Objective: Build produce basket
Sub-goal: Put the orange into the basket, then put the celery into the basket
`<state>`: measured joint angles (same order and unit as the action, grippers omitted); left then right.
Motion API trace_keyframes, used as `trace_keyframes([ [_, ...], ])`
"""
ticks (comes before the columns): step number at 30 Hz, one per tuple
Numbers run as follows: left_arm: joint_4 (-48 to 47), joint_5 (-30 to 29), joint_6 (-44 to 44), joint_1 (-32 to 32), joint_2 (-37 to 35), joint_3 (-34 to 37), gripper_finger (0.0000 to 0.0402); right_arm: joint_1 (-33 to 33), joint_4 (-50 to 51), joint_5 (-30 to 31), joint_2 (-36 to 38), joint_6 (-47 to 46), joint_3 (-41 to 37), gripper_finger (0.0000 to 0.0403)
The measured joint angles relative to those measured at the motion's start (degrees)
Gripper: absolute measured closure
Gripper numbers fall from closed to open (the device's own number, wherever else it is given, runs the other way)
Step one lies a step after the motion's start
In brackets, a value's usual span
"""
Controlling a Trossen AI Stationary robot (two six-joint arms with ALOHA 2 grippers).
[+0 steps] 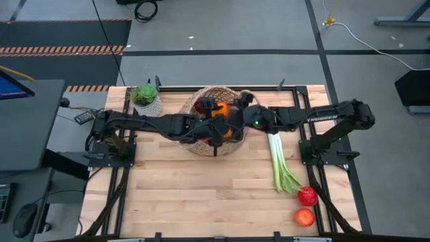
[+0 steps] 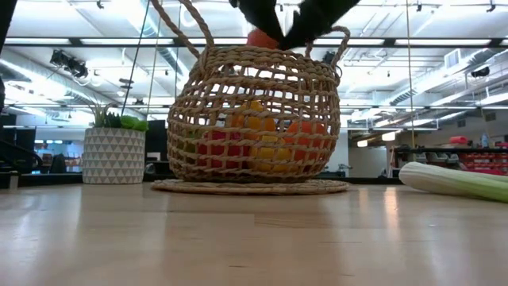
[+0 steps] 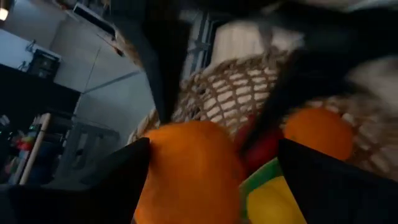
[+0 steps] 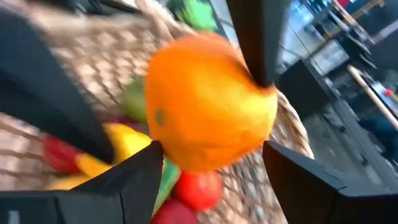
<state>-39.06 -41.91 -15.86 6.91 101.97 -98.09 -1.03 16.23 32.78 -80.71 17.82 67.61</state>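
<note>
Reaching in from opposite sides, two dark robot arms meet above a large round wicker basket [image 1: 201,144] near the back middle of a wooden table [image 1: 201,202]. The right gripper [image 4: 211,163] has an orange [image 4: 208,102] between its two fingers, which stand spread about as wide as the fruit and close against its sides. It hangs just above the basket's rim. The left gripper [image 3: 211,158] sits over the basket too, fingers wide apart and holding nothing; that same orange [image 3: 186,168] hangs just ahead of it.

The step in hand looks like dropping this orange onto the pile. Doing it well probably means lowering it inside the rim, clear of the loop handles and the other arm, before letting go, so it does not roll out.

Counted, largest first: one basket; one long green and white leek [image 1: 279,161] lying on the table to the right of the basket; one small white pot with a green plant [image 1: 146,97] to the left; two red apples [image 1: 307,196] near the front right corner. Fruit already inside, red, yellow, orange and green, overlaps too much to count.
</note>
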Motion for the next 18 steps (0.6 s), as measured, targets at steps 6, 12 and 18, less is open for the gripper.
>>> trace_keyframes([
  [6,-1.3,3.3,-0.3,0.3,0.8,0.4,0.0047,-3.3,2.9,2.5,0.3,-3.1,0.1,0.0124],
  [12,-2.3,-0.3,-0.4,0.1,0.4,0.2,0.0047,-3.6,5.2,1.7,0.2,-4.6,-0.2,0.0124],
  [18,-4.8,-3.9,-0.2,0.2,0.4,0.2,0.0047,-2.2,4.9,1.5,0.2,-4.6,-0.2,0.0124],
])
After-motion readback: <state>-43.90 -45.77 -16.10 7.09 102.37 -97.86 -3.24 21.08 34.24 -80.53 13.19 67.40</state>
